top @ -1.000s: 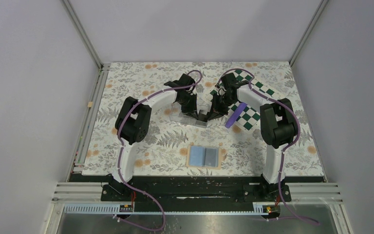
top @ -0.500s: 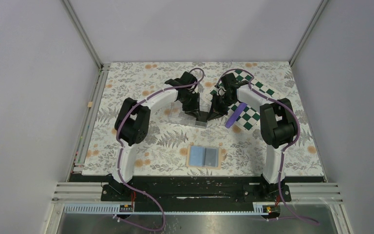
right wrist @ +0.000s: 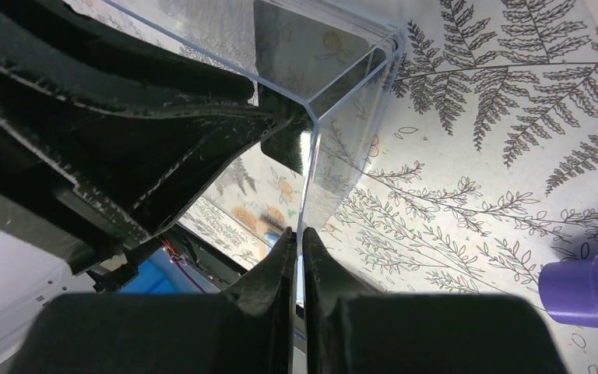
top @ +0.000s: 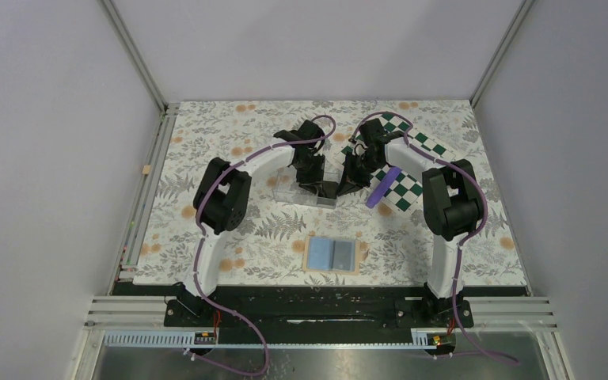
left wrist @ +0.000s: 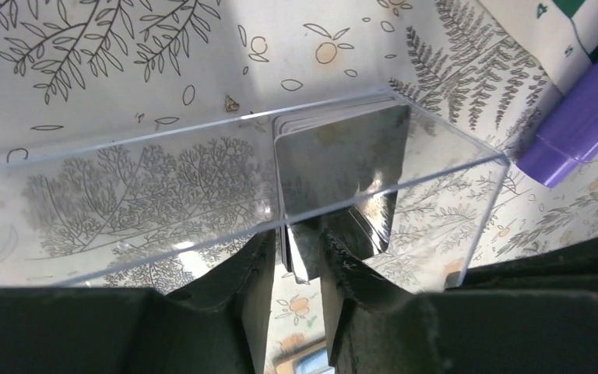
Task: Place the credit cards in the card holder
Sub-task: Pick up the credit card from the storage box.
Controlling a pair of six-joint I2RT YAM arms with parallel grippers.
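No text, label, brand, number or sign is legible in any view

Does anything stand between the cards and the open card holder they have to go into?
Only the clear plastic rectangular box: the stack of shiny cards stands inside one end, walled in, with the right pincer clamped on the box's wall. Nothing lies on the floral table between the box and the open tan card holder.
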